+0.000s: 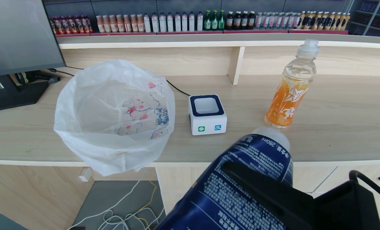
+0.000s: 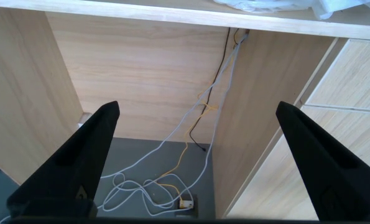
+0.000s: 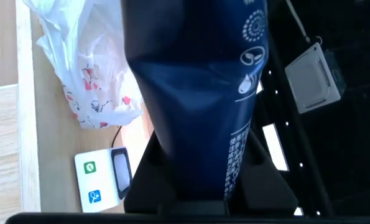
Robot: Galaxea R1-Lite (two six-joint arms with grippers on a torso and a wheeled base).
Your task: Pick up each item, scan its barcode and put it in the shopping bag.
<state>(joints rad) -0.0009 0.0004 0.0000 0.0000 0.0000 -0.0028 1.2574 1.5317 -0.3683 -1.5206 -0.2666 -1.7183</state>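
Blue bottle (image 1: 215,198), one, clamped in right pincer (image 3: 203,186), one orange bottle (image 1: 288,95), left pincer (image 2: 197,111) apart

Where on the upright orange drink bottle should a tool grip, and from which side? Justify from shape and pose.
Grip the orange bottle around its labelled middle, coming level from the near edge of the counter. It stands upright, its top tapers to a narrow cap, and a raised ledge stands behind.

Monitor (image 1: 17,35), cables (image 1: 113,218), perhaps shelved drinks (image 1: 190,20)
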